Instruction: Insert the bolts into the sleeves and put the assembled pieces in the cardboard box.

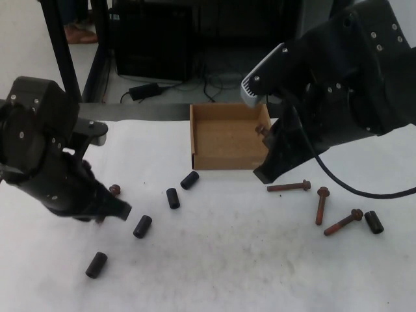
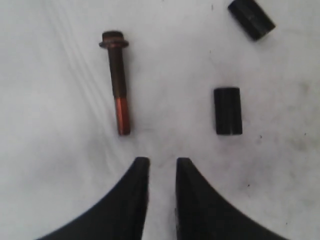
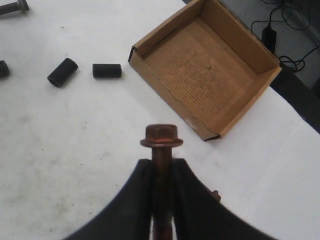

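Note:
My right gripper (image 3: 161, 170) is shut on the shank of a rusty bolt (image 3: 161, 141), head pointing outward, held above the table beside the cardboard box (image 3: 165, 95). In the high view this held bolt (image 1: 262, 130) hangs at the right wall of the box (image 1: 224, 112). My left gripper (image 2: 162, 172) hovers low over the white table with its fingers a narrow gap apart and nothing between them. Just ahead of it lie a rusty bolt (image 2: 118, 82) and a black sleeve (image 2: 228, 111), with a second sleeve (image 2: 251, 18) farther off.
Several black sleeves (image 1: 173, 198) are scattered from the box toward the front left. Three loose bolts (image 1: 321, 205) and one sleeve (image 1: 374, 222) lie at the right. Cables and a dark stand sit beyond the table's far edge.

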